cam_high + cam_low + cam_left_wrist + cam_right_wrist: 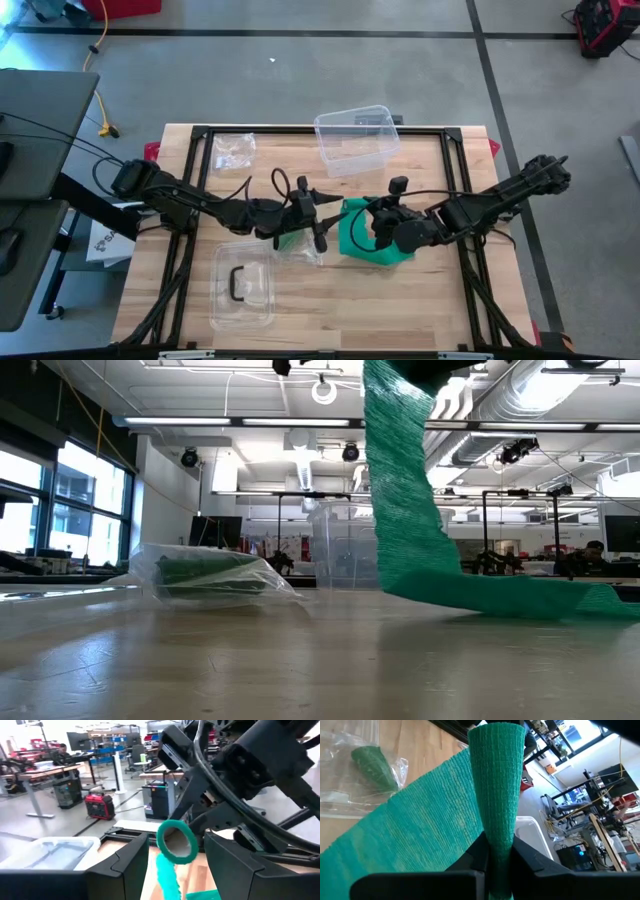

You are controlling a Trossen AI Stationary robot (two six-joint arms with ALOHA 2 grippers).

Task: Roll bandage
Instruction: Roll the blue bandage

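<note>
The green bandage [362, 238] is the landmark here: it lies near the middle of the wooden surface [400, 310], partly unrolled, with one stretch lifted off the wood and the rest trailing flat beneath it.

The right tool [496, 851] sits directly over the bandage and has its fingers pinched shut on one end of the raised roll — the right wrist view shows the green weave squeezed narrow between the two dark fingers and fanning out above them. Holding the roll up probably keeps tension on the strip so the winding stays tight.

The left tool [172, 857] faces the bandage from the other side. Its fingers stand apart, and the rolled end with its pale core [177, 840] shows in the gap between them; whether they touch the roll cannot be told from these views. That placement suits turning the roll while the other arm holds its other end.

Just beside the bandage, on the left arm's side, a clear plastic bag [205, 575] holds another green roll, close enough that the loose tail could snag it. A clear plastic tub [357, 138] stands beyond the bandage toward the far edge, and a clear lid with a dark handle [242, 287] lies toward the near edge — both well apart. The surface past the bandage on the right arm's side is bare wood, giving room to draw the strip out.
</note>
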